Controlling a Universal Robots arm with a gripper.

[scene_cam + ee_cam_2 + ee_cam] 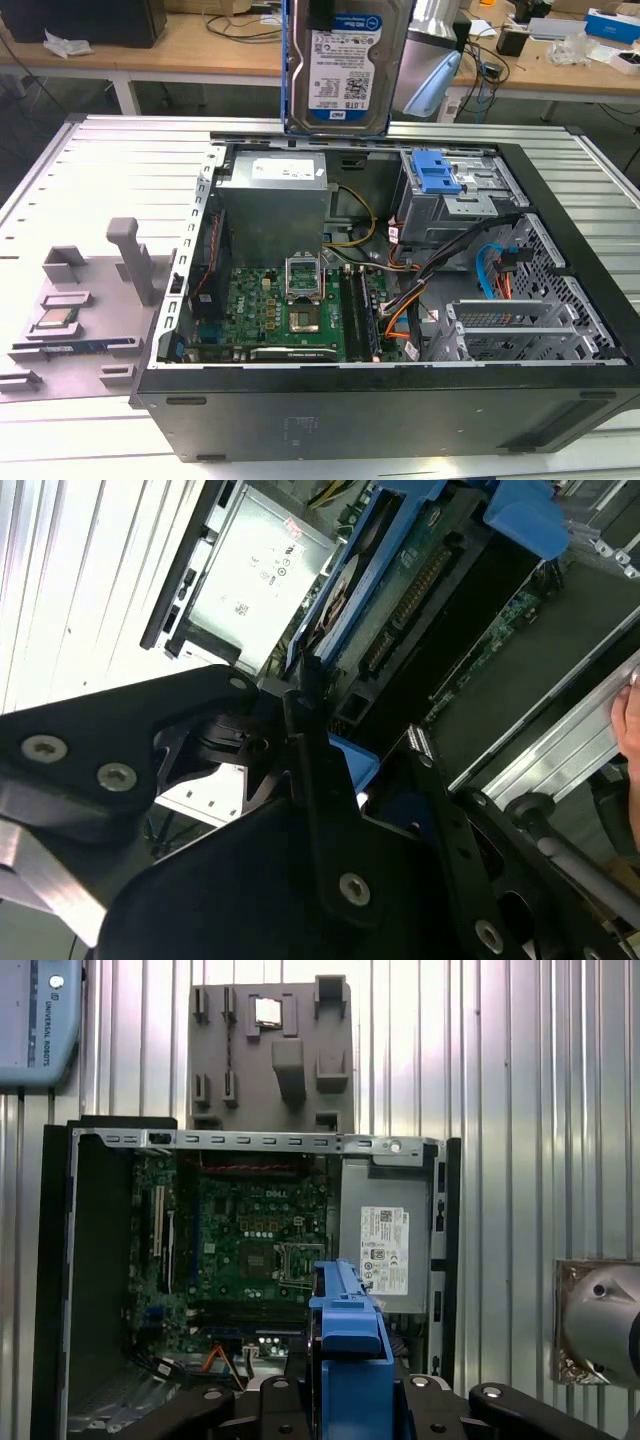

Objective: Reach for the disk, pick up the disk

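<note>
**A:** so the disk (347, 65) is up in the air, well above the open computer case (380, 400), hanging over its back wall near the grey power supply (275, 205). In the second wrist view the end effector (310, 730) looks clamped on the blue bracket edge of the disk (375, 610), black fingers (300, 715) pinching one narrow end. What worries you?

**B:** mostly the grip. It's holding by a thin plastic edge, so I'd guess the drive can swing or slip if the arm jerks, and it'd drop straight onto the motherboard (285, 310) or the cables (420, 280). Bracket could flex too.

**A:** orientation?

**B:** long axis is roughly vertical in the exterior view, label face toward that camera, print upright. In the first wrist view the blue bracket (350, 1340) sits edge-on, pointing down at the case (250, 1250).

**A:** the grey tray (90, 300) on the desk (120, 160) sits well apart, so no clash there.
</note>
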